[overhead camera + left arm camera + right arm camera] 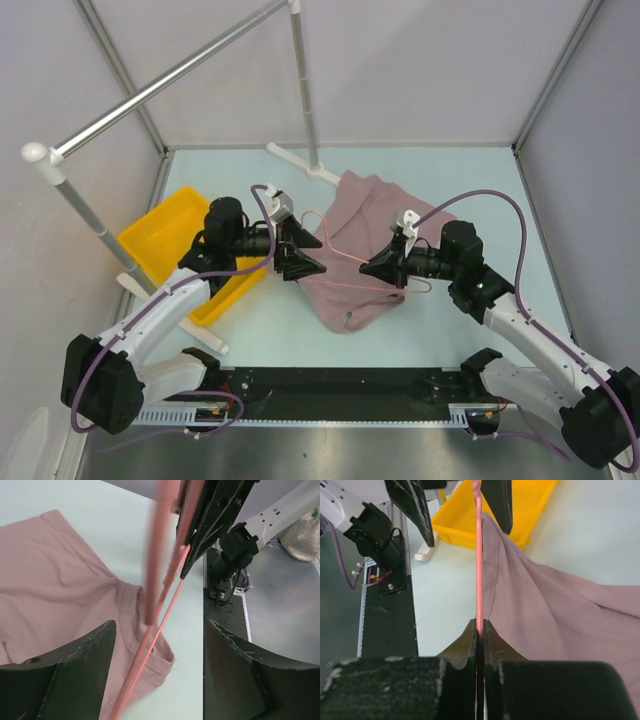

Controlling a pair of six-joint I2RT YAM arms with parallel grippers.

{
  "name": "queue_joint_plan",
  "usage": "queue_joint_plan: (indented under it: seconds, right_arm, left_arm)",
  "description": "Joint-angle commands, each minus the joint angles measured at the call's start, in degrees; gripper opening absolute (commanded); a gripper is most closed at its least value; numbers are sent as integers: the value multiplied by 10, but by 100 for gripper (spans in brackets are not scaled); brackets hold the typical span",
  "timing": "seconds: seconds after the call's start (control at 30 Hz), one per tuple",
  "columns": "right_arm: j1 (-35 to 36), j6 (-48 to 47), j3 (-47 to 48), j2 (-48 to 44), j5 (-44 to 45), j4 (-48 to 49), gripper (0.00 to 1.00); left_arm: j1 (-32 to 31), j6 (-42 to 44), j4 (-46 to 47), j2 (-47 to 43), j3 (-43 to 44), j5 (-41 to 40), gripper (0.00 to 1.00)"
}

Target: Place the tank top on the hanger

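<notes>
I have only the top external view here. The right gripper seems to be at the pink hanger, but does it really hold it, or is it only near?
Observer: It holds it. In the right wrist view the right gripper is shut on the thin wire of the hanger.
Operator: Thank you. And the left gripper, does it also clamp the wire?
Observer: No. The left wrist view shows the left gripper open, its two fingers wide apart, and the wire only passes between them.
</notes>
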Motion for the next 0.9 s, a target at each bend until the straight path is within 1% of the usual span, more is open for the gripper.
queue_joint_plan:
  seconds: [0.0, 0.07, 0.13, 0.17, 0.2, 0.23, 0.3, 0.33, 0.4, 0.43, 0.53, 0.63, 0.7, 0.8, 0.83, 0.87]
  right_arm:
    - [3, -2, 48, 14, -54, 27, 0]
    - [3, -4, 52, 18, -61, 26, 0]
    - [3, -6, 53, 19, -59, 26, 0]
    - [3, -6, 52, 18, -59, 26, 0]
    - [3, -5, 52, 16, -56, 27, 0]
    - [3, -5, 52, 15, -52, 27, 0]
    - [1, -5, 51, 12, -43, 27, 0]
    - [0, -5, 50, 12, -40, 27, 0]
    - [-6, -6, 50, 14, -32, 27, 0]
    - [-8, -6, 49, 14, -28, 28, 0]
    - [-17, -7, 42, 15, -2, 42, 0]
    - [-32, 0, 30, 19, 20, 68, 2]
    - [-40, 8, 27, 24, 39, 85, 6]
    - [-46, 12, 33, 31, 67, 87, 27]
    - [-48, 14, 35, 31, 73, 85, 41]
    - [-51, 17, 36, 31, 86, 86, 49]
  left_arm:
    - [-2, -11, 28, 15, 19, 51, 75]
    - [-3, -12, 28, 18, 20, 54, 73]
    - [-5, -12, 27, 19, 20, 56, 66]
    - [-7, -13, 27, 18, 20, 56, 54]
    - [-10, -12, 27, 17, 18, 56, 48]
    - [-12, -11, 27, 16, 16, 56, 35]
    - [-15, -12, 27, 12, 12, 55, 24]
    - [-16, -11, 27, 10, 11, 54, 13]
    - [-18, -10, 27, 6, 7, 49, 1]
    - [-18, -10, 27, 4, 6, 46, 0]
    - [-19, -7, 27, -3, 3, 42, 0]
    - [-22, -6, 28, -11, -2, 38, 0]
    - [-28, -7, 28, -15, -3, 29, 0]
    - [-39, -9, 21, -22, 0, 6, 0]
    - [-46, -5, 14, -22, 4, -2, 0]
    - [-49, 4, -8, -22, 9, -20, 0]
